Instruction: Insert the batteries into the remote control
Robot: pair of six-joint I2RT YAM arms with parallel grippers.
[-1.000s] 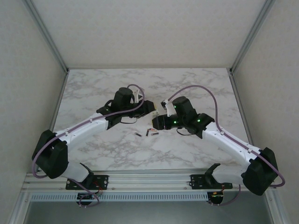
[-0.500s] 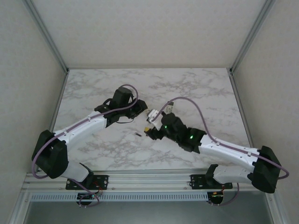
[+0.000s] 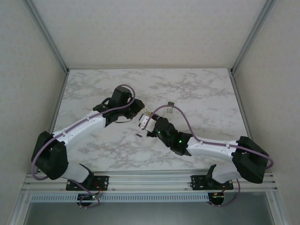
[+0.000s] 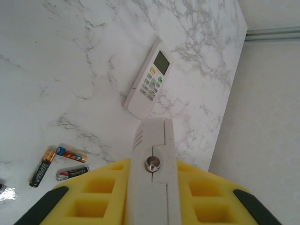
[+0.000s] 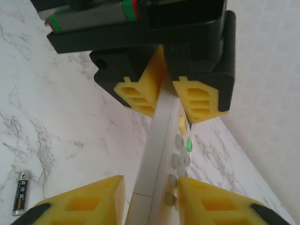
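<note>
Since a second ago the right arm (image 3: 211, 145) has moved a little, well above the table (image 3: 201, 89), bringing the right gripper (image 5: 150, 180) up to the remote control (image 5: 157, 150), which the left gripper (image 4: 152, 164) has carried a little nearer the front. The left gripper is clamped tight across the remote control's thin body, holding it on edge above the table; the right jaws straddle its free end, narrow, just beside or against it, and whether they already press cannot be told. This looks like a handover or a bracing hold, so the right jaws should settle squarely and gently, off the keys (image 5: 176, 160) where possible; the left should not let go until that hold is sure; the battery-door side should stay reachable. Four batteries (image 4: 71, 154) lie loose together on the table near the grippers; a second remote (image 4: 150, 84) lies flat farther off. The top is smooth white marble with grey veins; pale textured walls (image 3: 150, 33) and aluminium posts (image 3: 46, 35) close it in.
</note>
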